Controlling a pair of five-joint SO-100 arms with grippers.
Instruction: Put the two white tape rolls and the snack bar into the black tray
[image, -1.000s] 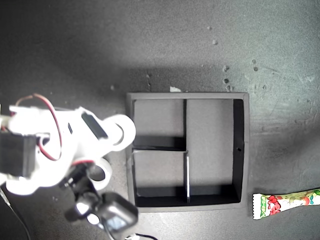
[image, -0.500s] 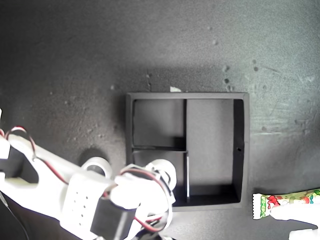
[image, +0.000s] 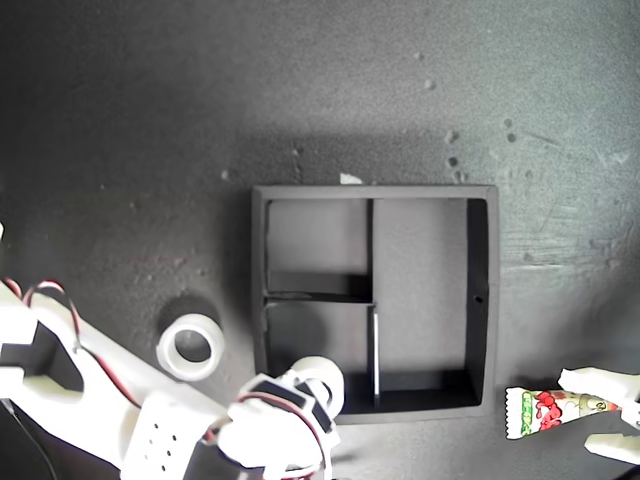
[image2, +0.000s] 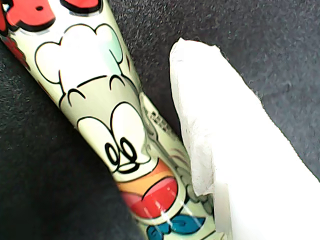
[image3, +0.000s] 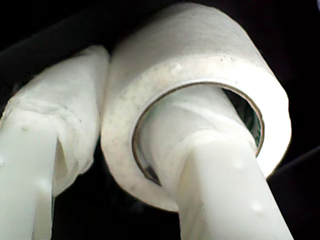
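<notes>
**One roll at the tray wall, bar straddled**

Since half a second ago our second arm has drawn back toward the exterior view's lower left. That uncovers the loose tape roll, and the held tape roll has come nearer the tray's near wall. Our first claw has also come in from the exterior view's right, where only a sliver of it showed before.

Closest in, our second claw is clamped on the held tape roll. One finger runs through the centre hole and the other presses the outer wall. In the exterior view this roll sits over the near wall of the black tray, at the small compartment on the view's lower left. We cannot tell whether it rests on the wall or hangs above it.

Our first claw stands wide apart, one finger on each side of the snack bar. In the first wrist view a white finger lies right beside the printed wrapper. The bar lies flat on the tabletop, just off the tray's near corner on the exterior view's right.

The loose tape roll lies flat on the tabletop, hole up, near the tray's outer wall on the exterior view's left but apart from it.

Beyond the tray's far wall, a few pale specks dot the tabletop.
</notes>
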